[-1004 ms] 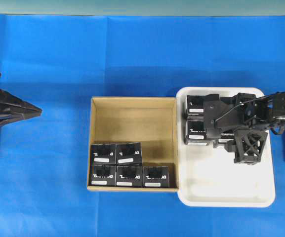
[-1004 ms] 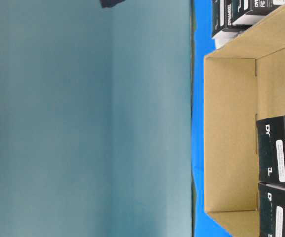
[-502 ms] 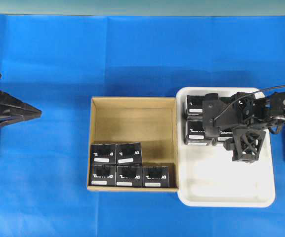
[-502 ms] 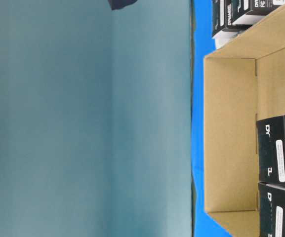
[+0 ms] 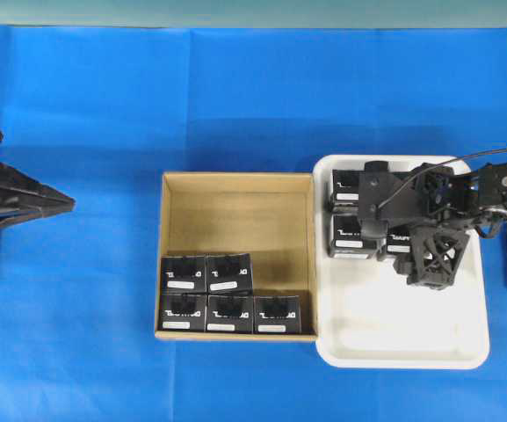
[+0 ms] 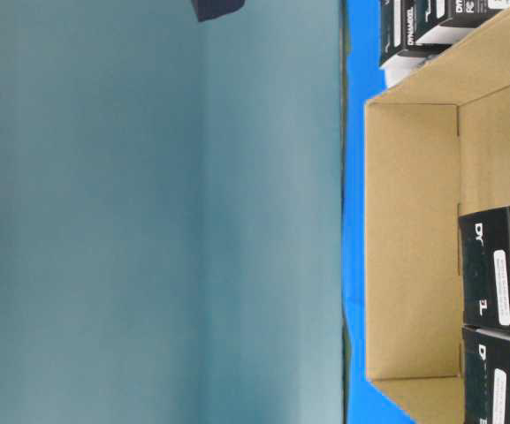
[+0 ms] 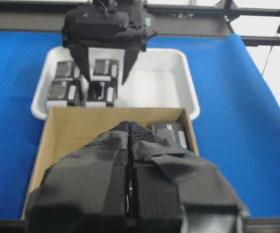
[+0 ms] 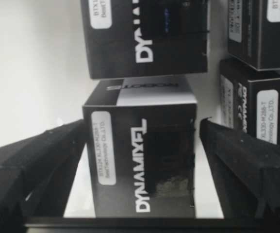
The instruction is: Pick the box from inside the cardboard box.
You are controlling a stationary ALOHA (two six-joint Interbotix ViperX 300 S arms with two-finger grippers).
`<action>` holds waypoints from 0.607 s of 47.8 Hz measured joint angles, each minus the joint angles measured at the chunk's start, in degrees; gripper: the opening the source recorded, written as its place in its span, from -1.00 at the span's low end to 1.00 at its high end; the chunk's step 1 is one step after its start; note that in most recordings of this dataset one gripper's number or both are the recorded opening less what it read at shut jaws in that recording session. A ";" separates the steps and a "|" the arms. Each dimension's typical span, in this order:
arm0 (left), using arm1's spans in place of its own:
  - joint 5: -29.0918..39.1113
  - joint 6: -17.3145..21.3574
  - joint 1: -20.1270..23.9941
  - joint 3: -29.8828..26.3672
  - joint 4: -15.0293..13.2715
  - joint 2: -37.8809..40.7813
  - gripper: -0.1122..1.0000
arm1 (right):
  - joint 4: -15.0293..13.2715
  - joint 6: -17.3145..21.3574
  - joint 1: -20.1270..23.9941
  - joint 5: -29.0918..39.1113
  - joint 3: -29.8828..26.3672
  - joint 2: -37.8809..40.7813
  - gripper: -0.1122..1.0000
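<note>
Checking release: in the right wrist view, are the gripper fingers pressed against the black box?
No; both fingers stand apart from the box, pale tray showing in the gaps.

My right arm (image 5: 429, 207) hides part of the tray's boxes (image 5: 351, 236); carton (image 6: 414, 247) cut off at the table-level edge.

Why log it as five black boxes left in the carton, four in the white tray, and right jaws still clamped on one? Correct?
Counts hold: five in the carton, four in the white tray. But the right gripper is open; the right wrist view shows gaps on both sides of the black box.
</note>
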 measured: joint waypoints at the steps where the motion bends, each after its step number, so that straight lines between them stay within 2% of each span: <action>1: 0.00 0.00 0.00 0.00 0.00 0.00 -0.86 | 0.00 0.35 0.00 0.00 -0.09 -0.09 0.94; 13: 0.09 0.00 -0.09 0.00 0.00 0.00 -0.86 | 0.09 3.25 0.09 4.48 -2.20 -5.71 0.94; 21: 0.18 0.00 -0.26 0.00 -0.09 0.00 -0.86 | 0.09 6.77 0.00 8.44 -4.66 -13.71 0.94; 29: 0.18 0.00 -0.53 0.00 0.00 0.00 -0.86 | 0.18 10.20 0.18 8.53 -5.45 -22.06 0.94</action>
